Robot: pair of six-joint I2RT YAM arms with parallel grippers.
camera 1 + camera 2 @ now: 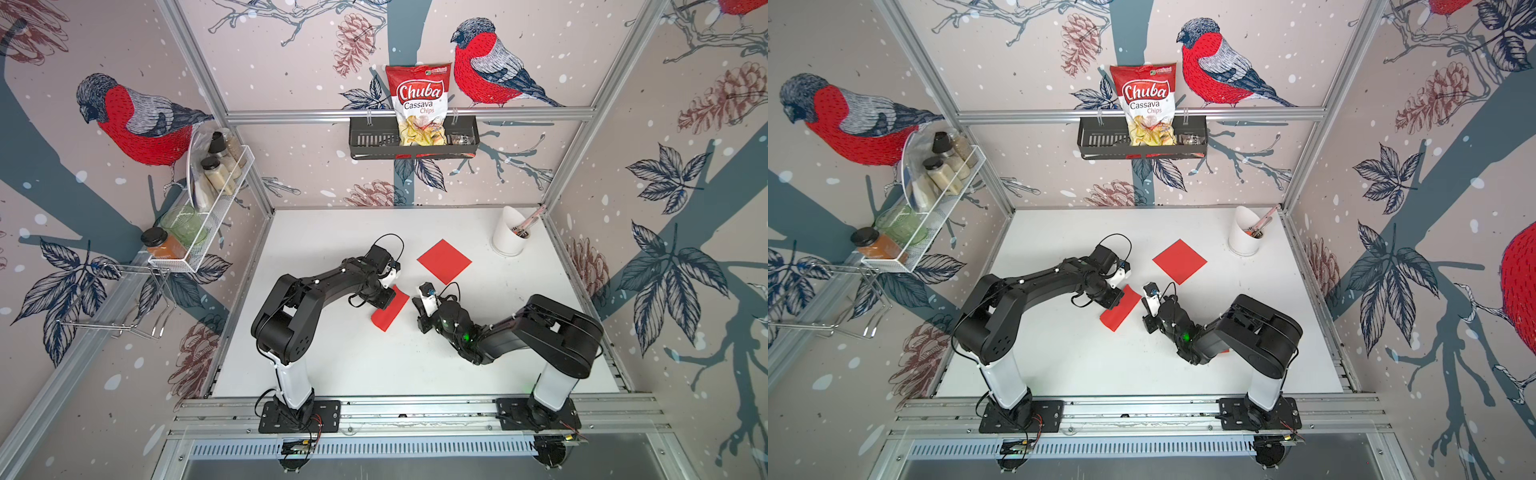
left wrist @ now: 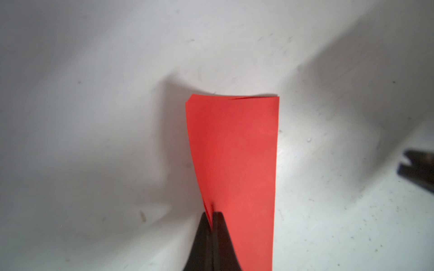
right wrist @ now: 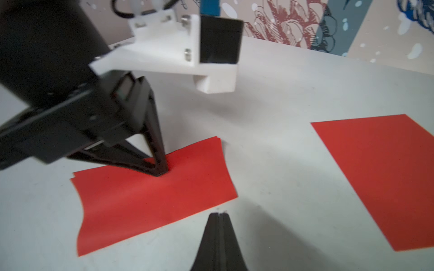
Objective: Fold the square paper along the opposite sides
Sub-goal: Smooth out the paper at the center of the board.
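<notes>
I observe the red paper folded into a narrow rectangle [image 1: 390, 314] lying on the white tabletop [image 1: 353, 365] between the arms. The left gripper [image 3: 163, 172] is closed, its tips pressed onto the paper near one long edge. It may be nipping a layer, but the view is blurred. The right gripper [image 3: 219, 214] is closed and empty, just beside the paper and not touching it. A flat red paper square [image 1: 444, 261] lies nearby.

Folded paper [image 1: 390, 316] partly hidden under left gripper [image 1: 386, 298]; cup [image 1: 507, 239] contents indistinct.
</notes>
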